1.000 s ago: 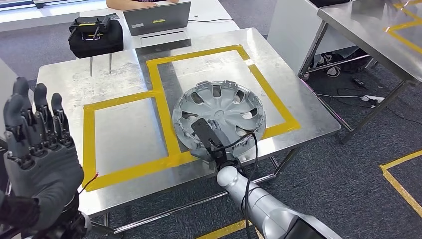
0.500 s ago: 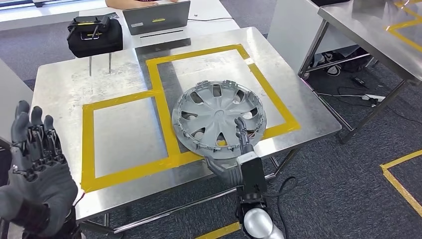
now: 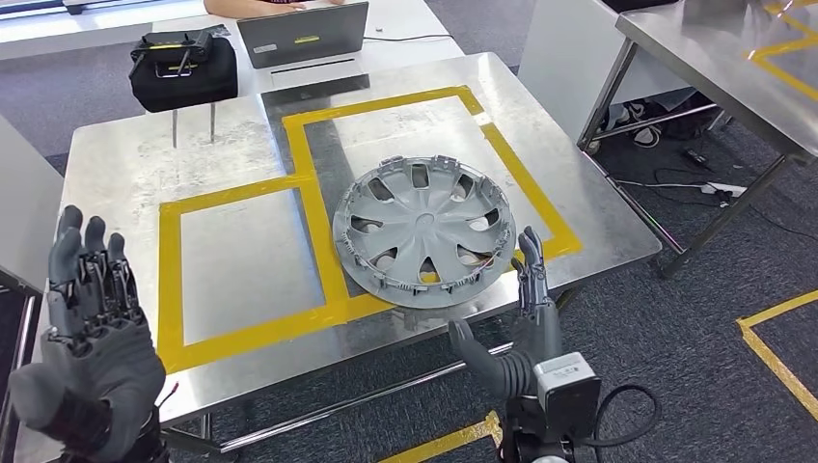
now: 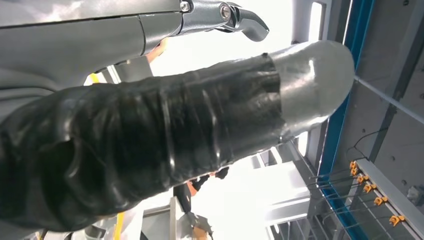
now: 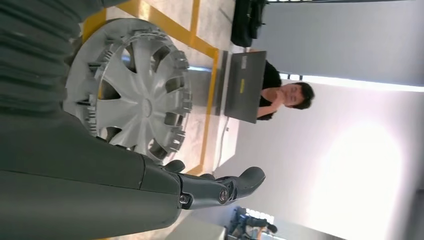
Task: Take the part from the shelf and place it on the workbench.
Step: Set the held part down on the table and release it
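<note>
Fingers (image 3: 89,265) of the left hand (image 3: 92,352) were spread and upright, holding nothing, off the bench's (image 3: 125,183) left corner. Ahead and to their right a black bag (image 3: 183,68) and a laptop (image 3: 304,34) stood at the far edge. The hubcap (image 3: 424,231) lay flat on the bench over yellow tape (image 3: 318,212), just beyond the right hand (image 3: 526,333), whose fingers were apart and empty, close to its near rim without touching it.

wheel cover (image 3: 424,231) — matt grey plastic | workbench (image 3: 125,174) — scuffed shiny steel | tape (image 3: 172,280) — yellow
</note>
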Available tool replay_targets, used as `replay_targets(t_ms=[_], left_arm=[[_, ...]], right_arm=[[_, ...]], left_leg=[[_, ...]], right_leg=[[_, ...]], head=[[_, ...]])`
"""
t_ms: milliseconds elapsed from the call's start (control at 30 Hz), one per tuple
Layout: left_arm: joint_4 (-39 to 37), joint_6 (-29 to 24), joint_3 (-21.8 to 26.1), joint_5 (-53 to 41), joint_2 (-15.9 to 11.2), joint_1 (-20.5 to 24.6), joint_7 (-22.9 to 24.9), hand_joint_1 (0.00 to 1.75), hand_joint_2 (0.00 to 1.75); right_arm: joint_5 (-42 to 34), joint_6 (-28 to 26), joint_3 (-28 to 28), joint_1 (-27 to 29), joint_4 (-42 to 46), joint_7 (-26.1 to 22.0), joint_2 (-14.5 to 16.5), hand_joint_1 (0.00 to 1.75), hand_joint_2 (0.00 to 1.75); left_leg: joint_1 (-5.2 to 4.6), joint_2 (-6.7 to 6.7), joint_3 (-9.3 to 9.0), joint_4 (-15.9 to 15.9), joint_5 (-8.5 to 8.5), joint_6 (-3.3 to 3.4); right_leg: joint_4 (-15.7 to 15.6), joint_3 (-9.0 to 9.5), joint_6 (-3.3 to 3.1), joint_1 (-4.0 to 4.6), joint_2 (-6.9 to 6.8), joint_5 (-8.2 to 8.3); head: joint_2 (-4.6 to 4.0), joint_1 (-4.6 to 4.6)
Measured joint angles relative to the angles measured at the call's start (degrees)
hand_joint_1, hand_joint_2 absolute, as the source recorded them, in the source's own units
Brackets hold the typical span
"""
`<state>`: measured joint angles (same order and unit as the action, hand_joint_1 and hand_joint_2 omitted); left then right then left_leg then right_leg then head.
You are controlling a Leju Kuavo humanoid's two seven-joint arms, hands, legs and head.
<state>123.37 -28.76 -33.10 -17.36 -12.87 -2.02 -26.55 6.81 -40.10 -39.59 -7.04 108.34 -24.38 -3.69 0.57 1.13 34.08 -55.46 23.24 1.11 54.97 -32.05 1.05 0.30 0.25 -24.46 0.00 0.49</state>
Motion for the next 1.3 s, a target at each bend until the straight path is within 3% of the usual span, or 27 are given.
replay_targets(t_ms=[300, 467, 533, 600, 667, 700, 733, 800, 867, 967, 1033, 1133, 1167, 1200, 1233, 1300], left_arm=[[-0.21, -2.24, -0.67, -2.85, 0.67, -1.28, 0.64, 0.0, 0.0], [-0.25, -2.9, -1.15, -2.67, 0.92, -1.84, 1.12, 0.0, 0.0], [-0.39, -3.16, -1.56, -2.41, 1.11, -1.82, 1.34, 0.0, 0.0], [-0.64, -3.33, -2.03, -2.29, 1.28, -1.77, 1.69, 0.0, 0.0], [-0.94, -3.38, -2.45, -2.24, 1.38, -1.78, 2.17, 0.0, 0.0], [-1.08, -3.39, -2.66, -2.24, 1.4, -1.78, 2.36, 0.0, 0.0], [-1.18, -3.39, -2.82, -2.24, 1.4, -1.79, 2.49, 0.0, 0.0], [-1.28, -3.39, -3.08, -2.25, 1.43, -1.77, 2.79, 0.0, 0.0], [-1.32, -3.39, -3.33, -2.28, 1.44, -1.62, 3.28, 0.0, 0.0], [-1.34, -3.44, -3.6, -2.34, 1.42, -1.48, 3.94, 0.0, 0.0], [-1.34, -3.49, -3.69, -2.35, 1.38, -1.39, 4.22, 0.0, 0.0], [-1.36, -3.25, -3.85, -2.35, 1.32, -1.21, 4.57, 0.0, 0.0], [-1.38, -3.11, -3.88, -2.35, 1.3, -1.2, 4.73, 0.0, 0.0], [-1.4, -2.98, -3.91, -2.35, 1.28, -1.2, 4.87, 0.0, 0.0], [-1.43, -2.86, -3.93, -2.36, 1.27, -1.18, 4.98, 0.0, 0.0], [-1.45, -2.63, -3.97, -2.37, 1.27, -0.98, 5.12, 0.0, 0.0]], right_arm=[[-1.05, 0.14, 0.2, 1.51, 3.22, -1.56, -0.64, 0.0, 1.75], [-3.23, 0.2, -0.09, 1.29, 3.49, -1.6, -0.97, 0.0, 1.75], [-4.27, 0.21, -0.56, 1.04, 3.55, -2.29, -1.22, 0.0, 1.75], [-4.74, 0.21, -1.15, 0.86, 3.58, -2.57, -1.56, 0.0, 1.75], [-4.46, 0.21, -1.74, 0.81, 3.57, -2.23, -1.91, 0.0, 1.75], [-4.28, 0.21, -2.05, 0.78, 3.57, -2.03, -2.06, 0.0, 1.75], [-4.17, 0.21, -2.32, 0.72, 3.57, -1.9, -2.17, 0.0, 1.75], [-4.11, 0.21, -2.74, 0.51, 3.57, -1.75, -2.29, 0.0, 1.75], [-4.13, 0.21, -3.08, 0.32, 3.58, -1.53, -2.4, 0.0, 1.75], [-4.38, 0.22, -3.54, 0.27, 3.59, -1.03, -2.63, 0.0, 1.75], [-4.54, 0.23, -3.74, 0.3, 3.59, -1.07, -2.71, 0.0, 1.75], [-4.67, 0.24, -3.83, 0.56, 3.59, -1.39, -2.83, 0.0, 1.75], [-4.75, 0.24, -3.84, 0.68, 3.59, -1.49, -2.89, 0.0, 1.75], [-4.84, 0.24, -3.86, 0.79, 3.58, -1.57, -2.96, 0.0, 1.75], [-4.93, 0.24, -3.87, 0.88, 3.58, -1.65, -3.02, 0.0, 1.75], [-5.01, 0.24, -3.89, 1.03, 3.59, -1.79, -3.09, 0.0, 1.75]], left_leg=[[-0.04, 0.0, 0.06, -0.04, 0.09, 0.08], [-0.31, -0.06, -0.42, 0.65, -0.11, 1.47], [0.02, -0.19, -1.1, 1.71, -0.92, 1.74], [0.17, -0.27, -1.05, 1.98, -1.26, 1.84], [0.23, -0.26, -0.54, 1.7, -1.4, 1.7], [0.32, -0.24, -0.22, 1.45, -1.46, 1.56], [0.44, -0.19, 0.1, 1.12, -1.5, 1.35], [0.64, -0.07, 0.81, 0.34, -1.54, 0.68], [0.66, 0.03, 1.32, -0.16, -1.74, -0.28], [0.89, 0.13, 1.69, 0.05, -2.43, -1.66], [0.98, -0.18, 3.18, -2.43, 0.03, -2.12], [0.95, -0.56, 6.75, -13.27, 7.77, -2.21], [0.95, -0.57, 7.02, -15.83, 9.19, -2.18], [0.94, -0.59, 6.26, -16.36, 9.58, -2.09], [0.9, -0.68, 4.21, -14.53, 9.01, -1.93], [0.7, -1.58, -2.07, -6.43, 7.17, -1.44]], right_leg=[[-0.05, 0.04, 0.02, -0.04, 0.0, -0.04], [-0.3, 0.27, 1.12, -0.45, -0.01, -0.08], [2.71, -0.89, 1.47, -0.52, 0.0, -2.41], [9.89, -3.61, 1.93, -0.82, -0.01, -6.72], [15.47, -5.57, 2.4, -1.23, -0.01, -9.09], [15.4, -5.23, 2.62, -1.45, -0.01, -8.76], [13.05, -3.79, 2.81, -1.67, -0.01, -7.51], [5.32, 0.43, 3.02, -1.95, 0.12, -4.69], [1.12, 2.52, 2.48, -1.81, 0.4, -3.49], [0.97, 2.37, 0.94, -1.49, 0.35, -2.57], [0.69, 1.86, -0.17, -1.6, -0.03, -1.52], [0.63, 0.18, -0.95, -1.34, -0.51, -0.23], [0.68, -0.47, -0.97, -1.2, -0.64, 0.19], [0.74, -1.08, -0.95, -1.1, -0.75, 0.59], [0.82, -1.64, -0.88, -1.04, -0.82, 0.98], [0.98, -2.43, -0.55, -0.98, -0.9, 1.71]], head=[[0.0, 0.02], [0.0, -0.31], [0.0, -0.12], [0.0, 0.37], [0.0, 0.68], [0.0, 0.8], [0.0, 0.9], [0.0, 1.17], [0.0, 1.28], [0.0, 0.91], [0.0, 0.33], [0.0, -0.91], [0.0, -1.15], [0.0, -1.34], [0.0, -1.51], [0.0, -1.86]])
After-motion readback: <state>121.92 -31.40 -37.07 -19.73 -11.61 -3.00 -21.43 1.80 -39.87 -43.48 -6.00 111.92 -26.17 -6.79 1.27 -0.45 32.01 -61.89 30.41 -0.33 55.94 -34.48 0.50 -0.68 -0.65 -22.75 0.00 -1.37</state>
